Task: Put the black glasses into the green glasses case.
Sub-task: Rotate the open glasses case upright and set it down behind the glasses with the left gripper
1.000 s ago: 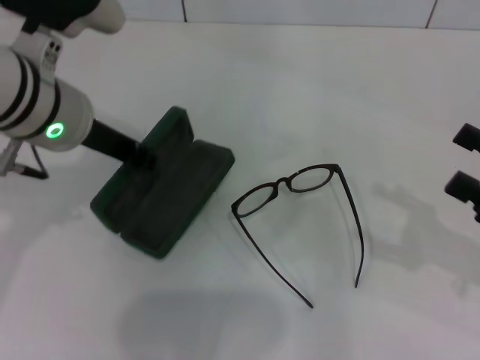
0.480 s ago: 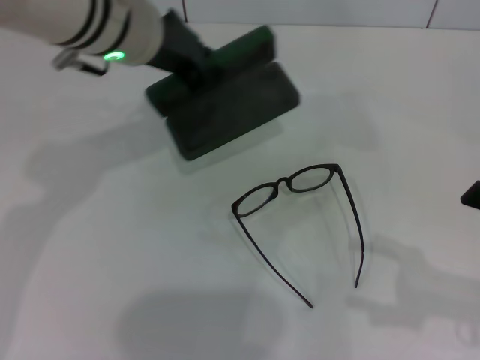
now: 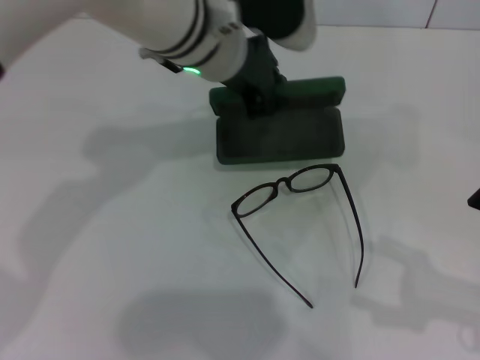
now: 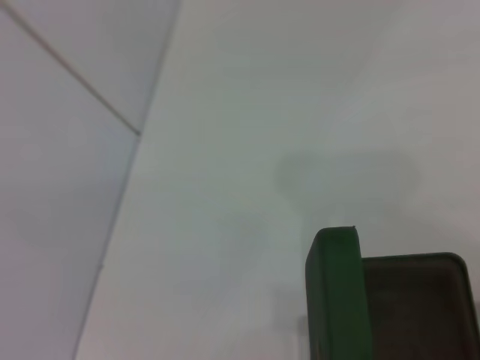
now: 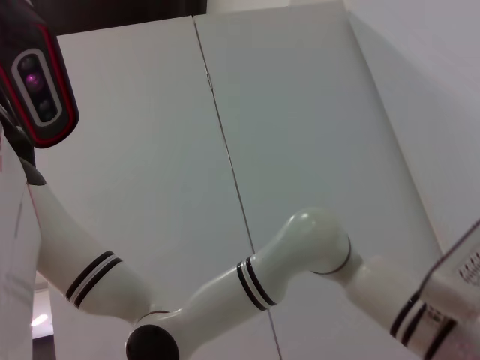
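The black glasses [image 3: 283, 182] lie on the white table with the temple arms spread open, pointing toward me. The green glasses case [image 3: 281, 135] is open just behind them, its lid standing up at the far side. My left gripper [image 3: 255, 99] is shut on the lid near the middle of the case. I cannot tell whether the case touches the table. The left wrist view shows the lid's green edge [image 4: 336, 292] and the dark interior [image 4: 416, 307]. Only a dark bit of my right gripper [image 3: 475, 199] shows at the right edge of the head view.
The white table [image 3: 112, 247] stretches around the glasses. A tiled wall runs along the table's far edge [image 3: 375, 11]. My left arm [image 3: 150, 26] crosses the upper left of the head view.
My left gripper has carried the open case from the left, swung it round, and brought it just behind the glasses. The glasses have not moved. My right gripper has drawn back to the right edge.
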